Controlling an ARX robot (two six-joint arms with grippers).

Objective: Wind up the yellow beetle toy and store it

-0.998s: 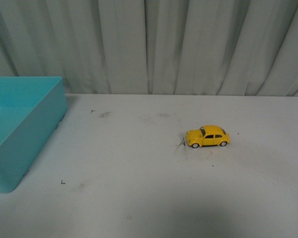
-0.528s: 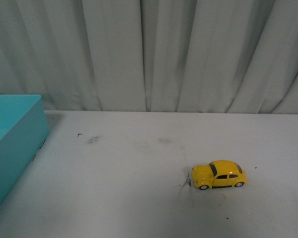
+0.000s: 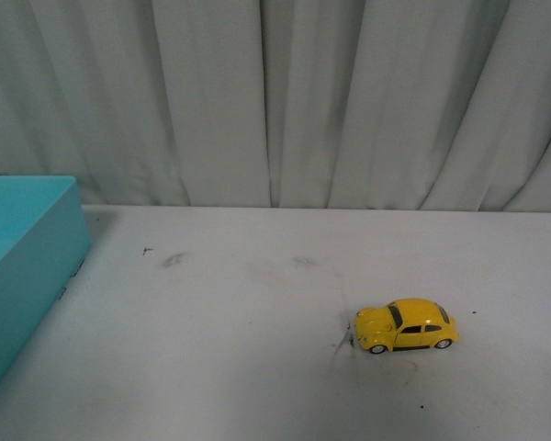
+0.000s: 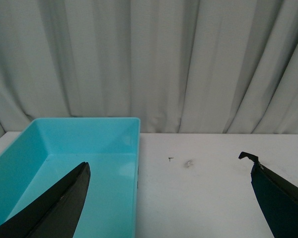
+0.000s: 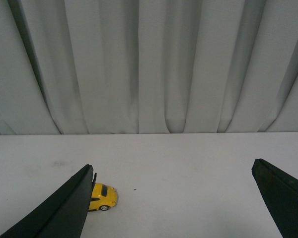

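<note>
The yellow beetle toy (image 3: 406, 325) stands on its wheels on the white table, right of the middle in the front view, nose to the left. In the right wrist view only its rear part (image 5: 104, 197) shows, beside one finger. My right gripper (image 5: 173, 171) is open and empty, above the table and short of the toy. My left gripper (image 4: 166, 168) is open and empty, with one finger over the turquoise bin (image 4: 120, 125). Neither arm shows in the front view.
The open turquoise bin (image 3: 37, 248) stands at the table's left edge and nothing shows inside it. A pale pleated curtain (image 3: 275, 101) hangs behind the table. Dark scuff marks (image 3: 174, 260) dot the tabletop.
The front view shifted between one second and half a second ago: the toy and bin now sit lower and the bin further left in the picture. Since then nothing has visibly moved.
</note>
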